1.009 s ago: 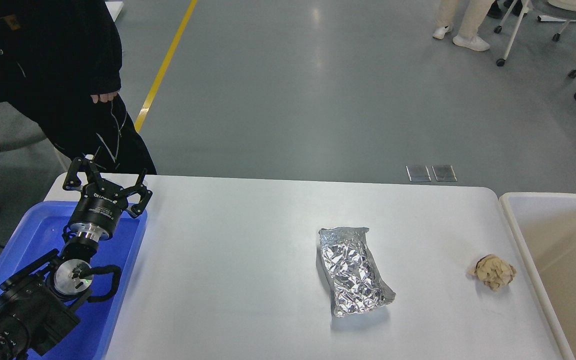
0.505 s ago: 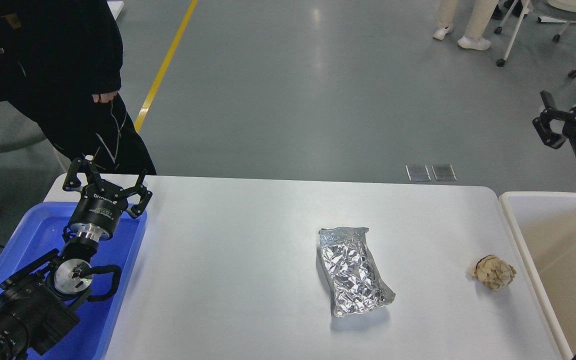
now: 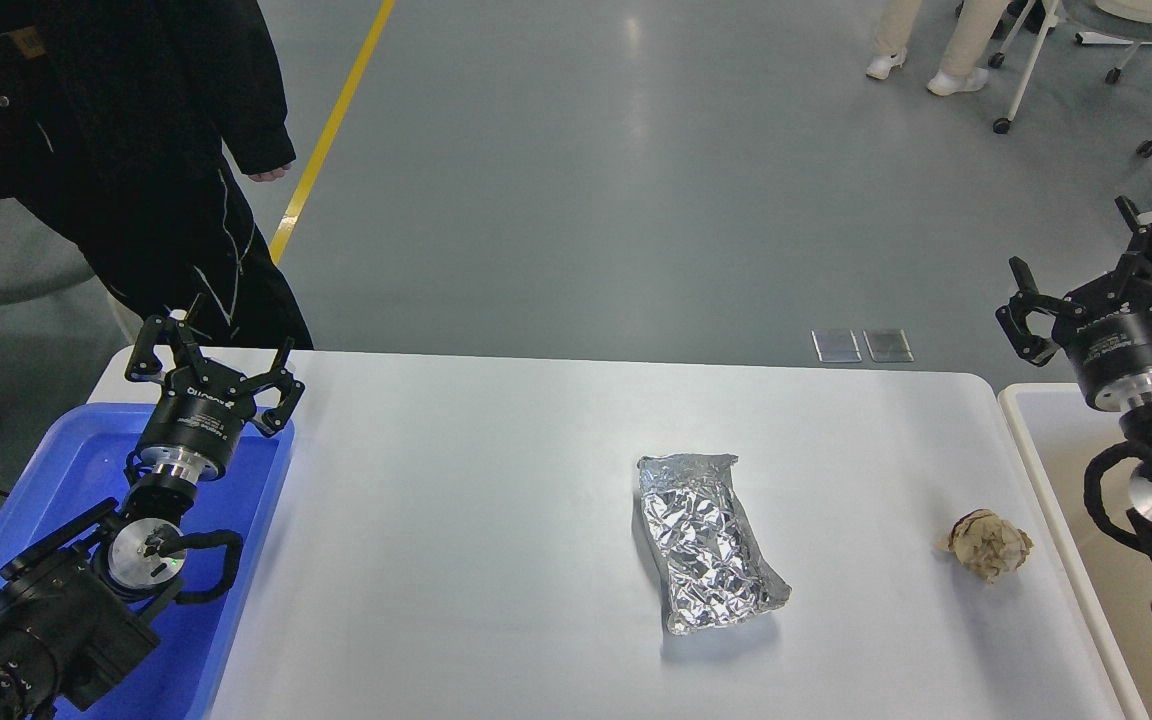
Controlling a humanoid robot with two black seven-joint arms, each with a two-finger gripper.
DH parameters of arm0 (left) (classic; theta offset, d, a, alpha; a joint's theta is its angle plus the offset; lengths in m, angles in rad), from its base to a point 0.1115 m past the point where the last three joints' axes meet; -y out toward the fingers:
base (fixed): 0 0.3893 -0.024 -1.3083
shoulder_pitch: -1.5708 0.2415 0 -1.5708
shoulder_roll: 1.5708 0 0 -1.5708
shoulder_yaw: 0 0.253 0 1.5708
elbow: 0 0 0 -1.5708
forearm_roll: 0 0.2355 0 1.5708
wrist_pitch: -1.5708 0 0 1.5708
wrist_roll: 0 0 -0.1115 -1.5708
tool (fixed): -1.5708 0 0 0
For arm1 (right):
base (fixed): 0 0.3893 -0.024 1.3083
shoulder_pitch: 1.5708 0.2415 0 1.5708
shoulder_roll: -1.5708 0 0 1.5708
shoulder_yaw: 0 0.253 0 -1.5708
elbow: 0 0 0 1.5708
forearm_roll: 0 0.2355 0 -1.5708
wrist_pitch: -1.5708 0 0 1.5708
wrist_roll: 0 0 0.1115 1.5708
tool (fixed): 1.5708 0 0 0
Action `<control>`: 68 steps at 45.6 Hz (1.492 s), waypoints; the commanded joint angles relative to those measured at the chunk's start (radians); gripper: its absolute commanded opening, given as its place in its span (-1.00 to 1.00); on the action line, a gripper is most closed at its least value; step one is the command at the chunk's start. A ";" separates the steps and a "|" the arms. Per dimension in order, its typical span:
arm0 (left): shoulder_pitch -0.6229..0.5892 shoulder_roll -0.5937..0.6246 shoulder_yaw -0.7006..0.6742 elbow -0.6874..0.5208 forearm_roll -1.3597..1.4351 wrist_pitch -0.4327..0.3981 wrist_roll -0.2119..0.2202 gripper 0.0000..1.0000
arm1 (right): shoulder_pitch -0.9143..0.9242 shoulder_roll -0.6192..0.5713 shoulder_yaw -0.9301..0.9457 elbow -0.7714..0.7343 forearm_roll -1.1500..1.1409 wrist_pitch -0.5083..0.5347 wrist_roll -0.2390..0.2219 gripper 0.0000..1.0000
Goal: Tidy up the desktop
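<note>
The white desktop (image 3: 476,520) spans the middle of the head view. A crinkled silver foil packet (image 3: 708,540) lies flat on it right of centre. A crumpled tan paper ball (image 3: 986,544) lies near the desktop's right edge. My left gripper (image 3: 211,366) is open and empty above the far end of the blue tray (image 3: 66,470). My right gripper (image 3: 1101,288) is open and empty, held above the far left corner of the beige bin (image 3: 1066,470), well behind the paper ball.
A person in black (image 3: 126,150) stands just behind the desktop's far left corner, near my left gripper. Another person's legs (image 3: 921,50) and a wheeled chair (image 3: 1106,70) are at the far right. Grey floor with a yellow line lies beyond.
My right arm has come into view from the right and moved left and down, over the beige bin's corner. The person's hand has shifted right. My left arm has not moved.
</note>
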 commanded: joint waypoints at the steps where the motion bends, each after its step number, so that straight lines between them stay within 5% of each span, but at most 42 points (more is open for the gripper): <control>1: 0.000 0.000 0.000 0.000 0.000 0.000 -0.001 1.00 | -0.015 0.015 0.002 -0.005 0.002 0.003 -0.001 0.99; 68: 0.000 0.000 0.000 0.000 0.000 0.000 0.001 1.00 | -0.053 0.013 -0.022 -0.096 -0.001 0.065 0.003 0.99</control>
